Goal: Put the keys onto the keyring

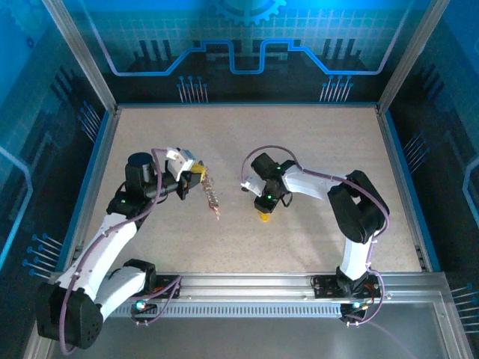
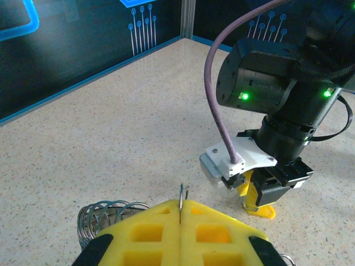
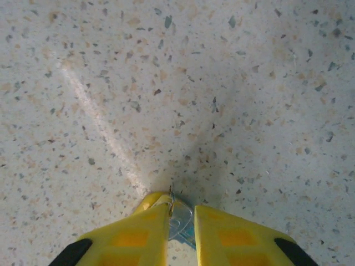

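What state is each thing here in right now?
Left gripper: shut on the keyring.
Keyring: held edge-on, a metal coil hanging from it.
Right gripper: fingers slightly apart, tips at the table.
Key: between those fingers; gripped or loose, cannot tell.

Notebook entry: I read this place as a robotics lab work cell, not a home or a shop. A left arm [image 1: 112, 232] and a right arm [image 1: 352, 217], both white and black, are bolted to an aluminium rail [image 1: 299, 283] at the near edge of a speckled table [image 1: 299, 142] with blue edging. Aluminium-profile posts [image 1: 78, 52] frame the enclosure. The wall panels [image 1: 150, 30] carry a printed blue circuit-trace and gear pattern. Purple cables [image 2: 209, 72] run along the arms, and green status lights [image 2: 244, 96] glow on the joints.
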Robot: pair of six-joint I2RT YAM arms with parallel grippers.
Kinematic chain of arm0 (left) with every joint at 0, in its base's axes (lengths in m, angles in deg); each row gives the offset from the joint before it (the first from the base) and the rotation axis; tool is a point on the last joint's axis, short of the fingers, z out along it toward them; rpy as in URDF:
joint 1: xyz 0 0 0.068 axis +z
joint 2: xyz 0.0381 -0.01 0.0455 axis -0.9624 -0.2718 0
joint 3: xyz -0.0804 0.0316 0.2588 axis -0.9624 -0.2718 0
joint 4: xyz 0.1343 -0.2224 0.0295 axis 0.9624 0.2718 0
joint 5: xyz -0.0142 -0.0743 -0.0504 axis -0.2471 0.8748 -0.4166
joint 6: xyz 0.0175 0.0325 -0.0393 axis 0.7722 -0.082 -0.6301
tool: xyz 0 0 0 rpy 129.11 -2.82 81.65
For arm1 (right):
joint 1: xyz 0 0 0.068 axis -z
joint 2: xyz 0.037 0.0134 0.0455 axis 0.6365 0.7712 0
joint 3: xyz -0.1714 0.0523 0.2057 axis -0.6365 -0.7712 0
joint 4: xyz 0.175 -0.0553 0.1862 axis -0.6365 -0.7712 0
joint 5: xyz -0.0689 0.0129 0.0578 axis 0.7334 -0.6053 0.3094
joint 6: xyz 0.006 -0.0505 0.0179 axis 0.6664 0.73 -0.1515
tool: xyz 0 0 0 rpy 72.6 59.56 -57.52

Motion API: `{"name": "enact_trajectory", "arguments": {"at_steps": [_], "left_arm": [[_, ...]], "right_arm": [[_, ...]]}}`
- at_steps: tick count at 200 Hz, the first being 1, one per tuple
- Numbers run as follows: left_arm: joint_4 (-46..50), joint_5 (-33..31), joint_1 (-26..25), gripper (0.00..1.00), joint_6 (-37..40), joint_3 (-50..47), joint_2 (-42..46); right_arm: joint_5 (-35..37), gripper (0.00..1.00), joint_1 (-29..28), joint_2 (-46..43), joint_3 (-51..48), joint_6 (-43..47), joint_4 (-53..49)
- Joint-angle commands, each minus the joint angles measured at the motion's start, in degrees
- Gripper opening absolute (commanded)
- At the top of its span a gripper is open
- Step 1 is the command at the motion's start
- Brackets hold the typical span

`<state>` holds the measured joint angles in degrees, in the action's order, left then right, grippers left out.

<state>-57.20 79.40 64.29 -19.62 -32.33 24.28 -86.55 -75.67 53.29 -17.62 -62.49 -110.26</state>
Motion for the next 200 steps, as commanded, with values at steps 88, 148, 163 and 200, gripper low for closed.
{"name": "enact_trajectory", "arguments": {"at_steps": [88,148,163,200], "left_arm": [[-0.8,0.0,-0.3,0.0,0.6,2.2,1.9],[-0.4,0.0,-0.3,0.0,0.9,2.4,2.1],[-0.4,0.0,-0.3,0.0,0.8,2.4,2.1],[-0.4,0.0,-0.3,0.0,0.7,2.2,2.1]], "right_arm": [[-16.1,0.32,4.4,4.4,3.6,-6.7,-7.1],[-10.5,0.32,3.8,4.5,3.5,-7.7,-6.9],[-10.0,0.32,3.7,4.3,3.5,-8.1,-6.4],[-11.0,0.33,4.7,1.8,2.9,-10.4,-4.9]]}}
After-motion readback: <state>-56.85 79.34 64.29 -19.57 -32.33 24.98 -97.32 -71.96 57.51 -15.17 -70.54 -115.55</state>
